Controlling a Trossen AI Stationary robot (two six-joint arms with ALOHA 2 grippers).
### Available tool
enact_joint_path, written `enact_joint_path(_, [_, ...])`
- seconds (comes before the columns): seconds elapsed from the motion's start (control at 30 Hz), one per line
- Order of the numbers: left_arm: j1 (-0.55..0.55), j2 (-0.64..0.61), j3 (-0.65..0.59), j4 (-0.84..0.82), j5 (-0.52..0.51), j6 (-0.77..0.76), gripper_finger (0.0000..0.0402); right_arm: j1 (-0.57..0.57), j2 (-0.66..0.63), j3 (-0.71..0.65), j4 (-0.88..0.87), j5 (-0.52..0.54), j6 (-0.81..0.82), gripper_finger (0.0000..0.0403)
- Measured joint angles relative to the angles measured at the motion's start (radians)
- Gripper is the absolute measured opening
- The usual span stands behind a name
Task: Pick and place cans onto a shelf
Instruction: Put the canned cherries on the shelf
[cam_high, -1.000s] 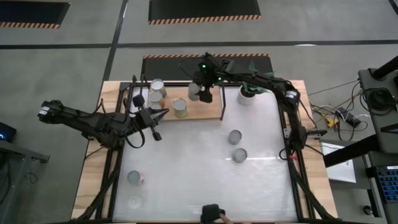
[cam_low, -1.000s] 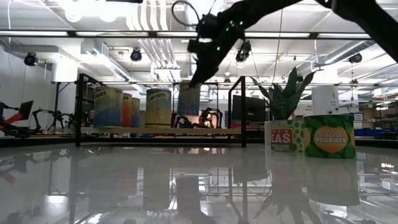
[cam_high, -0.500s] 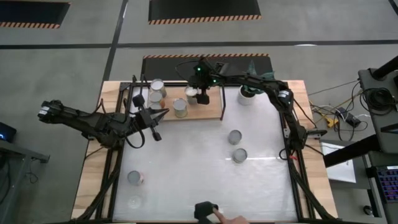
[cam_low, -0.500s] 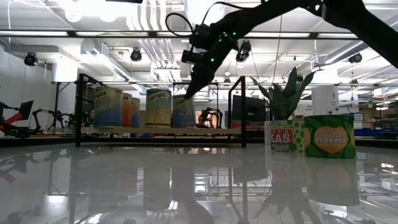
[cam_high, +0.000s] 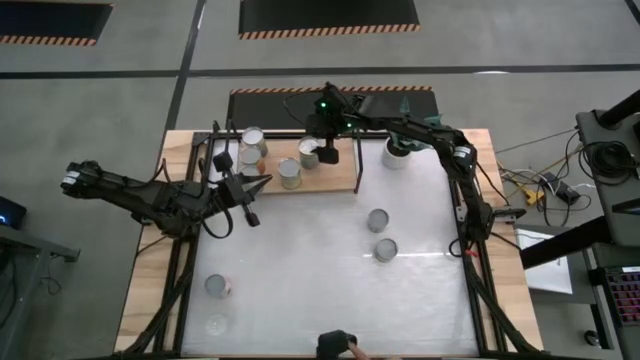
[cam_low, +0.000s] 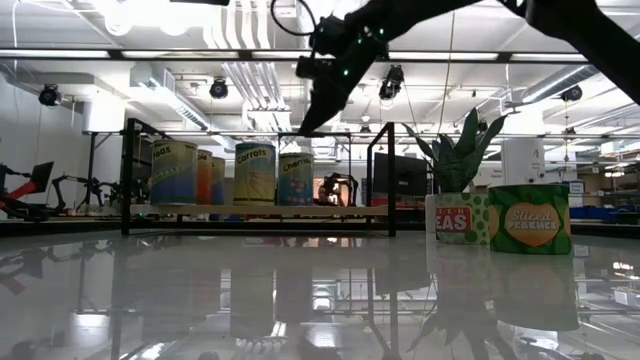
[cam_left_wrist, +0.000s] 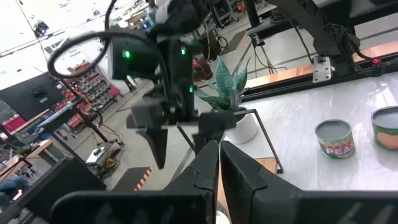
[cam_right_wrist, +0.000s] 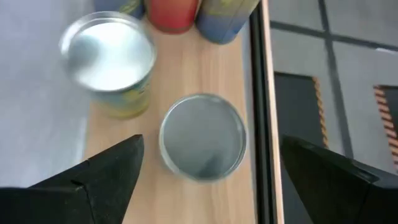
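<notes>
A robotics lab or industrial workshop: exposed ceiling ducts (cam_low: 250, 75) and strip lights (cam_low: 60, 53) run overhead, hazard-striped floor mats (cam_high: 328, 18) lie beyond the table (cam_high: 300, 260), and other robot arms (cam_low: 25, 185) stand at far benches.

Table (cam_high: 300, 290): we see white top carrying shelf, three loose cans, white plant pot (cam_high: 396, 153).
Shelf (cam_high: 340, 180): we count five cans (cam_high: 290, 173) standing upright on its board.

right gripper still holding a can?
No: in the right wrist view the right gripper is open above a can standing free on the shelf.
</notes>
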Motion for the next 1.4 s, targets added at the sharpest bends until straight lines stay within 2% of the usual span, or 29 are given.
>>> enact_joint_path(0.13, [0.0, 0.0, 0.0, -0.005, 0.0, 0.0, 0.0, 0.003, -0.019, 0.041, -0.111, 0.002, 0.031, 0.0361])
enact_joint_path(0.27, [0.0, 0.0, 0.0, -0.009, 0.0, 0.0, 0.0, -0.005, -0.021, 0.035, -0.174, 0.015, 0.062, 0.032])
enact_joint_path(0.5, [0.0, 0.0, 0.0, -0.013, 0.0, 0.0, 0.0, -0.004, 0.0, -0.026, -0.143, 0.177, 0.103, 0.017])
enact_joint_path(0.63, [0.0, 0.0, 0.0, -0.014, 0.0, 0.0, 0.0, -0.005, 0.022, -0.047, -0.122, 0.187, 0.12, 0.0083])
enact_joint_path(0.77, [0.0, 0.0, -0.001, -0.014, 0.0, 0.0, 0.0, 0.0, 0.044, -0.051, -0.087, 0.184, 0.128, 0.0019])
enact_joint_path(0.97, [0.0, 0.0, -0.001, -0.014, 0.0, 0.0, 0.0, 0.017, 0.095, -0.055, 0.049, 0.184, 0.143, 0.0013])
enact_joint_path(1.23, [0.0, 0.001, -0.001, -0.015, 0.0, 0.0, 0.0, 0.036, 0.099, -0.04, 0.047, 0.183, 0.144, 0.0013])
enact_joint_path(1.4, [0.0, 0.001, -0.001, -0.014, 0.0, 0.0, 0.0, 0.037, 0.098, -0.05, 0.149, 0.179, 0.144, 0.0012])
